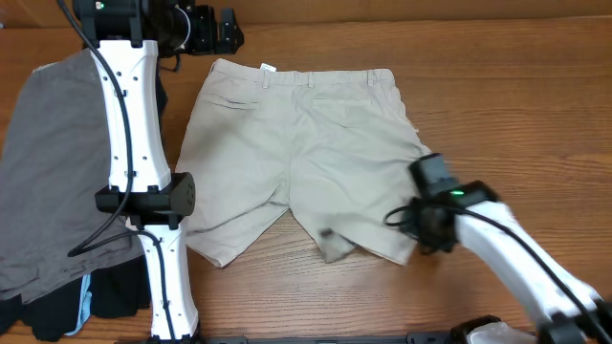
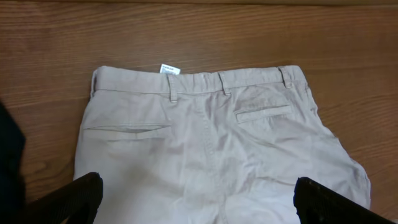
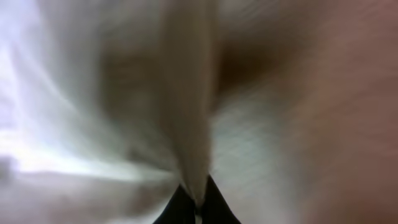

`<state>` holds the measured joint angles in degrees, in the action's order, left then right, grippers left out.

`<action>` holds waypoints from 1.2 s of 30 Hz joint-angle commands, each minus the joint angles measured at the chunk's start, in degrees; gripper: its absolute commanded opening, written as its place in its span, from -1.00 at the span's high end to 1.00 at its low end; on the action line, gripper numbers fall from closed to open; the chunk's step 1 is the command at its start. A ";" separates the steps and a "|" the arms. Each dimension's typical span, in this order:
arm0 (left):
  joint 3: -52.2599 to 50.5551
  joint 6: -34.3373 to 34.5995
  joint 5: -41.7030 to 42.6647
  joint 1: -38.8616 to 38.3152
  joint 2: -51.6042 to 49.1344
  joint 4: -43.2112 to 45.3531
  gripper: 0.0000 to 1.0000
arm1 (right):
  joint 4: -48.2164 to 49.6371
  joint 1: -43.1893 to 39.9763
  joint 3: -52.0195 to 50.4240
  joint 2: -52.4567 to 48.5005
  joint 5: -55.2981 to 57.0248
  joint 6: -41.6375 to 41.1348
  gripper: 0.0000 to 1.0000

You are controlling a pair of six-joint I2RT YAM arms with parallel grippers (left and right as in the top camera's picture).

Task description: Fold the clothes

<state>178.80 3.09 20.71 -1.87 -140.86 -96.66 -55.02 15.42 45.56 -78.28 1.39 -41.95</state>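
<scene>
pale beige cotton shorts (image 1: 306,143) lie flat on the wooden table (image 1: 516,96) below the wide-open, empty left claw (image 2: 199,202). right claw (image 3: 198,210) pinches their cloth; best to lift slowly, keeping it smooth.

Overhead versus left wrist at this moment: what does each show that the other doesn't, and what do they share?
Only overhead: both legs of the shorts down to their hems, the right gripper at one hem, and the grey garment beside them. Only left wrist: how the left gripper stands, its fingers wide apart with the shorts seen between them. Both: the waistband with belt loops and white label, the back pockets, and the wooden table.
</scene>
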 commanded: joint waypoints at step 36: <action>-33.03 -6.58 -7.61 -8.57 1.40 5.35 -0.97 | -0.57 -15.41 18.51 2.10 -22.05 29.46 -0.72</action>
<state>146.98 -2.09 13.58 -9.69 -140.27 -92.05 -57.89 -3.97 62.89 -72.38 -19.88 -11.79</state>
